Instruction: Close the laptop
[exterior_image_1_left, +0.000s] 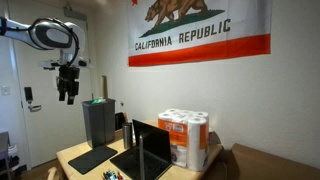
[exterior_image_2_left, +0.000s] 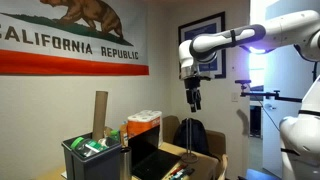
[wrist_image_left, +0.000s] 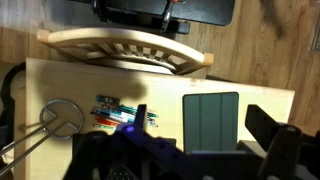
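Observation:
The thin black laptop (exterior_image_1_left: 143, 153) stands open on the wooden table, its dark screen upright, next to the paper-roll pack; it also shows in an exterior view (exterior_image_2_left: 148, 157). My gripper (exterior_image_1_left: 67, 92) hangs high above the table's left end, well clear of the laptop, and shows in an exterior view (exterior_image_2_left: 193, 97) too. In the wrist view the gripper (wrist_image_left: 200, 135) is open and empty, its two dark fingers apart over the table far below. I cannot make out the laptop in the wrist view.
A flat dark pad (exterior_image_1_left: 92, 157) (wrist_image_left: 211, 120) lies on the table. A tall dark grey box (exterior_image_1_left: 100, 122) and a paper-roll pack (exterior_image_1_left: 185, 138) stand behind. Pens (wrist_image_left: 120, 110) and a wire utensil (wrist_image_left: 58, 120) lie nearby. A wooden chair back (wrist_image_left: 125, 50) borders the table.

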